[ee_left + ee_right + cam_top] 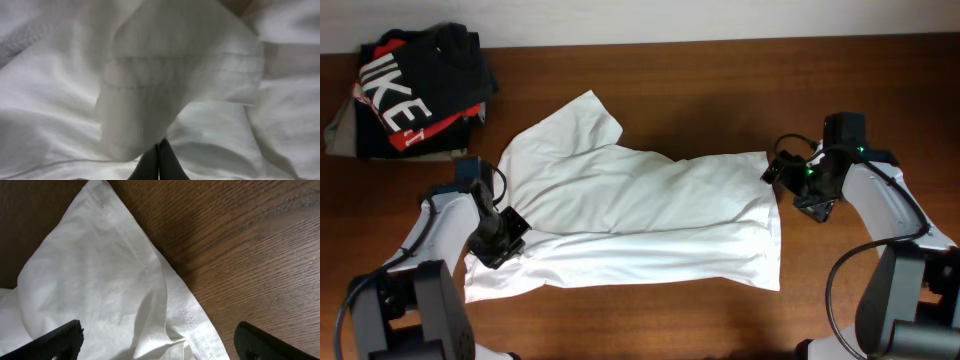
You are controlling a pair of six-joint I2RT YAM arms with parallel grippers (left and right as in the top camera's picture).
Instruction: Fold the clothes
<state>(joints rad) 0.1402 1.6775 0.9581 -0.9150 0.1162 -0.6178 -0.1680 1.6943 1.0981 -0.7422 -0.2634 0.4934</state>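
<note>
shirt: white shirt [650, 210] lies flat across the middle of the desk [720, 90], long axis left to right, closer to the near edge than the far one
shirt detail: one sleeve [582, 118] sticks out toward the far edge on the left half; a long crease runs lengthwise just above the near band of fabric; right end is a fairly straight edge
left gripper: left gripper [498, 243] sits on the shirt's near-left part, close to that corner
left state: closed, fingers [150, 165] pressed together; in the wrist view the tips meet the low point of a raised fold of shirt [165, 75] and look to be pinching it
right gripper: right gripper [777, 172] is over the shirt's far-right corner, right at the fabric edge
right state: wide open, nothing between the fingers [55, 341]; the wrist view shows the hemmed corner of the shirt [100, 280] lying on bare wood [240, 240] under the gap, with no contact visible
other: crumpled black shirt [415, 80] with white letters and red at the far-left corner, on top of a grey garment [338, 135]; both well apart from the white shirt
</note>
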